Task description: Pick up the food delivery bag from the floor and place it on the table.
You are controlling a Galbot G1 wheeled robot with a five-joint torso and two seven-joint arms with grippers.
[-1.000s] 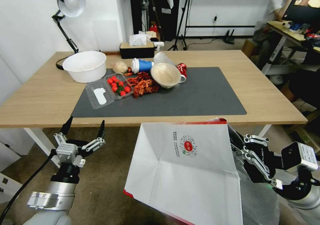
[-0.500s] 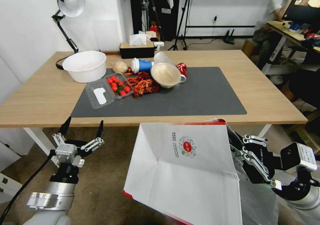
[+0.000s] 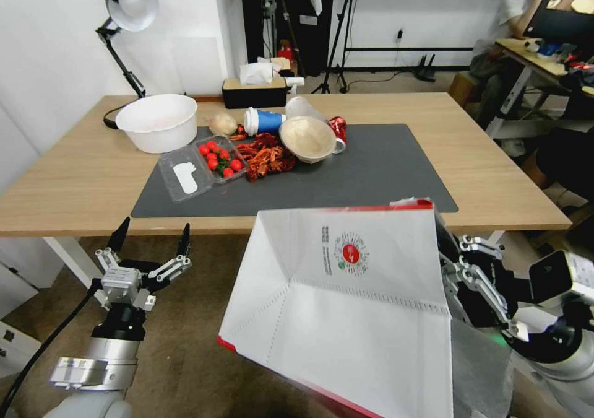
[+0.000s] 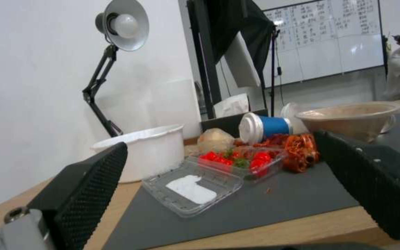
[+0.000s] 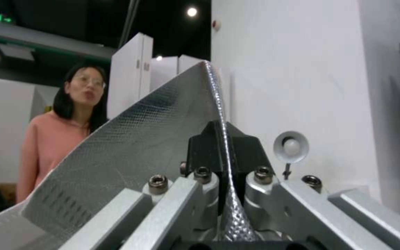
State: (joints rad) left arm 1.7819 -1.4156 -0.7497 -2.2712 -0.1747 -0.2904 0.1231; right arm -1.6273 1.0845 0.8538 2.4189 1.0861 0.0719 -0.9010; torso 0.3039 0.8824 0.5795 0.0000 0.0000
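One end effector [image 3: 447,263] (right) grips the food delivery bag [image 3: 346,306], seemingly raised higher; left [image 3: 148,244] open.

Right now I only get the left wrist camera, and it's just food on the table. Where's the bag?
Observer: In the head view, the food delivery bag is held up, tilted, in front of the table's near edge.
Operator: Who's holding it?
Observer: The right gripper. Its wrist view shows the fingers pinched shut on the bag's silver foil wall.
Operator: Is there room on the table?
Observer: I think so. The food sits bunched on the left half of the dark grey mat.
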